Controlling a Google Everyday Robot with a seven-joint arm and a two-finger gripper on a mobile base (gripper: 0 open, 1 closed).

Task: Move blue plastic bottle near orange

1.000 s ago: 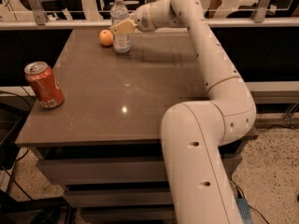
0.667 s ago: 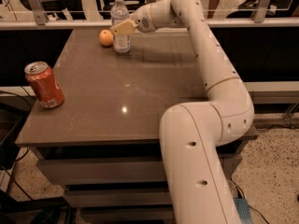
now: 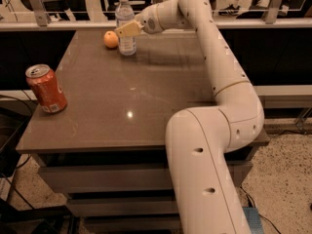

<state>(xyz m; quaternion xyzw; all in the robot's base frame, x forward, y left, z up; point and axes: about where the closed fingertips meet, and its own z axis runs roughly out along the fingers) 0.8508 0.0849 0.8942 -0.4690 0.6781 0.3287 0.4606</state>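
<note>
Near the counter's (image 3: pixel 146 91) far edge, the gripper (image 3: pixel 127 29) was at the blue plastic bottle (image 3: pixel 123 14) beside the orange (image 3: pixel 111 39); grip unclear, release likely next.

A red can (image 3: pixel 46 88) stands upright near the left edge of a brown table (image 3: pixel 146 99). A rail (image 3: pixel 53 26) runs behind the table.

The one camera is looking down from close behind the arm (image 3: pixel 222 99) — facing across the table (image 3: pixel 146 89) to its far edge, where the gripper (image 3: pixel 123 31) is sitting at the blue plastic bottle (image 3: pixel 126 44).
</note>
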